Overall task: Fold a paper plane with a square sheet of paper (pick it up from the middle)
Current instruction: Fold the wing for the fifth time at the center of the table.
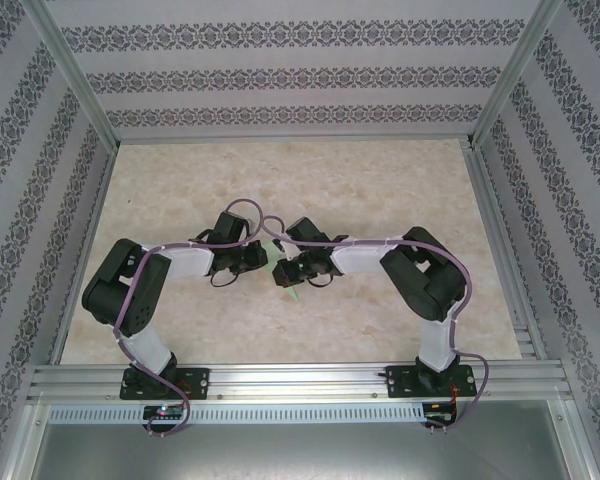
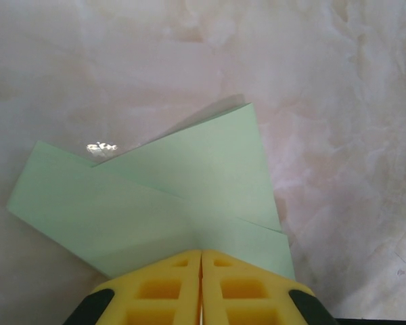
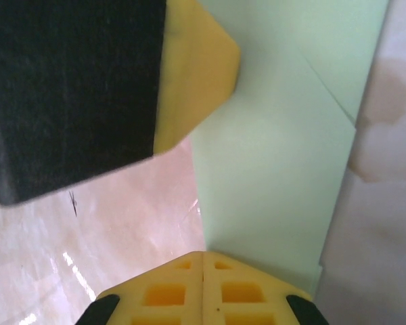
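The square sheet of paper (image 2: 189,183) is pale green and folded into overlapping triangular flaps. It lies on the table between both arms. My left gripper (image 2: 201,252) is shut on its near edge, yellow fingers pressed together. In the right wrist view the paper (image 3: 277,156) runs up as a long creased strip. My right gripper (image 3: 203,254) is shut on its lower end, and a yellow finger (image 3: 193,74) of the left gripper pinches it higher up. From above, the left gripper (image 1: 263,262) and right gripper (image 1: 285,272) meet mid-table, with a green tip (image 1: 292,293) poking out. I cannot tell whether it has the paper plane's dart shape.
The pale marbled table (image 1: 280,180) spreads out on all sides of the grippers. Patterned walls enclose it at the back and both sides. An aluminium rail (image 1: 300,378) with the two arm bases runs along the near edge.
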{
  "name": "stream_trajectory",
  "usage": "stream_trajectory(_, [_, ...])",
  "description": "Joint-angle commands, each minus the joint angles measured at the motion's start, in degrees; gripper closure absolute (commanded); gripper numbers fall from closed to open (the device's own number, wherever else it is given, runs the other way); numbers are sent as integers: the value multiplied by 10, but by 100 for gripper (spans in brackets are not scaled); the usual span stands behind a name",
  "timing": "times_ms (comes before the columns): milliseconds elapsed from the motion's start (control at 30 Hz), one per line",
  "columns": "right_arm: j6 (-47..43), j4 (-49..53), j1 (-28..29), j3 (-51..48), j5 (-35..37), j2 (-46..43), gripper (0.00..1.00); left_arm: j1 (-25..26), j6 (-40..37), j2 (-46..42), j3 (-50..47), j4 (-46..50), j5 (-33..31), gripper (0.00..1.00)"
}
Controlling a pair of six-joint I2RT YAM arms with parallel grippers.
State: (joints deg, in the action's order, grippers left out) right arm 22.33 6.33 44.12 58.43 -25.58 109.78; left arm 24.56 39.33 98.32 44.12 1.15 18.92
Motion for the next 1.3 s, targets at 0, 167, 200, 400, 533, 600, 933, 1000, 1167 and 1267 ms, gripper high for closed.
stream_trajectory(0, [-18, 41, 1, -59, -28, -24, 98, -2, 10, 24, -14, 63, -82, 91])
stream_trajectory(167, [-24, 44, 5, -115, -40, -56, 98, -3, 19, 30, -22, 62, -89, 91])
stream_trajectory(200, [-25, 50, 8, -122, -42, -61, 98, -4, 20, 30, -24, 60, -89, 91])
stream_trajectory(400, [-35, 81, 18, -160, -26, -85, 99, -5, 18, 29, -23, 64, -91, 91])
stream_trajectory(533, [-32, 82, 15, -181, -13, -106, 100, -5, 17, 28, -21, 62, -88, 91])
stream_trajectory(600, [-29, 77, 15, -189, -11, -115, 100, -6, 15, 27, -21, 62, -87, 91])
stream_trajectory(933, [-4, 34, -1, -197, 37, -201, 97, -6, 0, 3, 4, 55, -36, 89])
stream_trajectory(1000, [5, 25, -7, -192, 68, -233, 92, -4, -3, -15, 20, 61, -13, 88])
stream_trajectory(1167, [3, 18, -42, -180, 165, -302, 63, -1, -3, -80, 64, 114, -8, 77])
stream_trajectory(1267, [18, 7, -84, -173, 210, -325, 45, 5, 1, -107, 86, 171, -45, 65])
